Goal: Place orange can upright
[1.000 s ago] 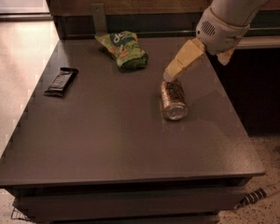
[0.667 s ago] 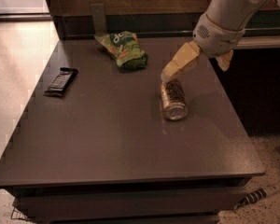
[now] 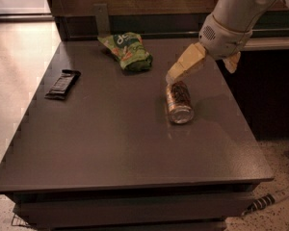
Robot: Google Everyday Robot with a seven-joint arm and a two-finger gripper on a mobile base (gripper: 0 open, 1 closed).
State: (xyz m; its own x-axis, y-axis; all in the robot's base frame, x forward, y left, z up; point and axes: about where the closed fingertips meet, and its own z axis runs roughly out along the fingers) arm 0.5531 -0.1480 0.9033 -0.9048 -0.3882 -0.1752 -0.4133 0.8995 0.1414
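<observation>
The orange can lies on its side on the dark grey table, right of the middle, with a silver end facing the front edge. My gripper hangs just above and behind the can's far end. It is open. One pale finger slants down to the left, its tip close to the can's far end, and the other finger shows further right, beside the wrist. Nothing is held.
A green snack bag lies at the back middle of the table. A flat black wrapped bar lies at the left. A dark wall ledge runs behind the table, and the table's right edge is close to the can.
The arm and gripper have shifted slightly to the left above the can's far end. The can, bag and bar have not moved.
</observation>
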